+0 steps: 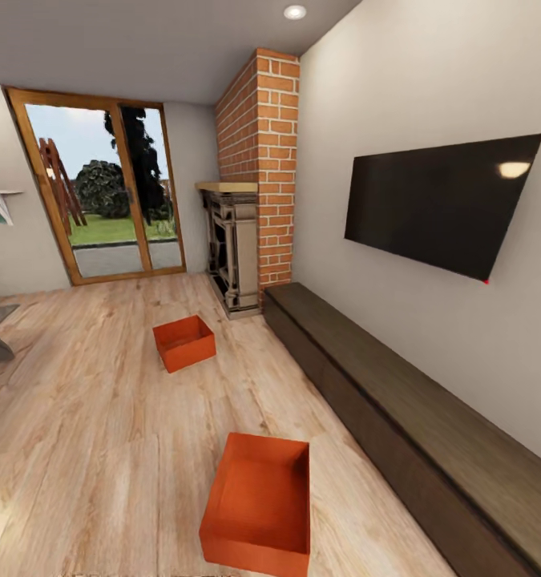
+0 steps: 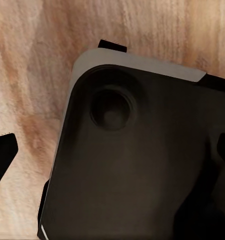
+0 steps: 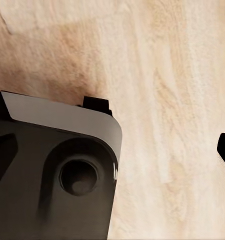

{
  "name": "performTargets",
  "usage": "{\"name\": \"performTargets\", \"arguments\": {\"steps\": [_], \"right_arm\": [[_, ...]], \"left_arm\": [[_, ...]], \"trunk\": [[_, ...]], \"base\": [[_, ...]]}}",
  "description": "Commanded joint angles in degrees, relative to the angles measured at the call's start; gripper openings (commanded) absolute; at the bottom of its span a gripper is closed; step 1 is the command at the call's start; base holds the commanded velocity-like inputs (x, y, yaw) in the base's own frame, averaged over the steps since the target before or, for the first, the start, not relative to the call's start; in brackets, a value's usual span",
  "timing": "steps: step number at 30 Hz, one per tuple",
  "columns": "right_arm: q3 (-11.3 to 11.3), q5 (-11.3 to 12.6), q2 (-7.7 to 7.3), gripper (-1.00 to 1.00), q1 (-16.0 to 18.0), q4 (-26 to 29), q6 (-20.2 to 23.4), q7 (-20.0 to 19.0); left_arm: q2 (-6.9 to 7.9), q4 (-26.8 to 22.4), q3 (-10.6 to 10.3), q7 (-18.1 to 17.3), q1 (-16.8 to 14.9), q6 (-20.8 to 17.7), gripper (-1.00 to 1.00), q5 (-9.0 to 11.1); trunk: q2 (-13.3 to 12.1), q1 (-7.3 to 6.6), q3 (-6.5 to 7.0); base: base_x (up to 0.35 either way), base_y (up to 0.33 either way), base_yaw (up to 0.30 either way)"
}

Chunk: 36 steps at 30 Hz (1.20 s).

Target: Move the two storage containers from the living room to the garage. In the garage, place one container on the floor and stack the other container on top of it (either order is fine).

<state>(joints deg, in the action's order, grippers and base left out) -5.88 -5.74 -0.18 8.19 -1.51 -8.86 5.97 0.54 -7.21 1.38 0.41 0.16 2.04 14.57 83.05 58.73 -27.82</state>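
On light wood-plank floor [image 1: 86, 401], near orange-red open plastic bin [image 1: 260, 503] dead ahead, long axis running away; second bin [image 1: 184, 342] beyond. Neither arm nearer; hand state: cannot tell.

The head camera looks forward and down across the wood-plank floor [image 1: 86, 401] toward the brick chimney [image 1: 262, 160]. Both wrist cameras face straight down, close over those planks and the robot's dark base [image 2: 137, 165].

One storage container [image 1: 258, 505] lies nearer, another [image 1: 184, 342] farther, left of the bench [image 1: 406, 417].
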Motion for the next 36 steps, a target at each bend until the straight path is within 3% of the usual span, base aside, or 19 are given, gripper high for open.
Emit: {"name": "performTargets", "arguments": {"steps": [1, 15, 36], "right_arm": [[-0.3, -0.6, 0.01, 1.00, 0.1, -0.2, -0.2, 0.4], [-0.5, -0.9, -0.02, 1.00, 0.1, -0.2, -0.5, 0.2], [-0.6, -1.0, 0.00, 1.00, 0.1, -0.2, -0.6, 0.3]], "left_arm": [[-0.01, -0.1, 0.1, 0.0, 0.0, 0.1, 1.00, 0.2], [-0.01, -0.1, 0.1, 0.0, 0.0, 0.1, 1.00, 0.2], [-0.01, -0.1, 0.1, 0.0, 0.0, 0.1, 1.00, 0.2]], "trunk": [[0.0, 0.00, -0.05], [0.0, 0.00, -0.05], [0.0, 0.00, -0.05]], "base": [[0.002, -0.002, 0.250], [0.023, 0.006, 0.041], [0.263, 0.101, 0.000]]}}
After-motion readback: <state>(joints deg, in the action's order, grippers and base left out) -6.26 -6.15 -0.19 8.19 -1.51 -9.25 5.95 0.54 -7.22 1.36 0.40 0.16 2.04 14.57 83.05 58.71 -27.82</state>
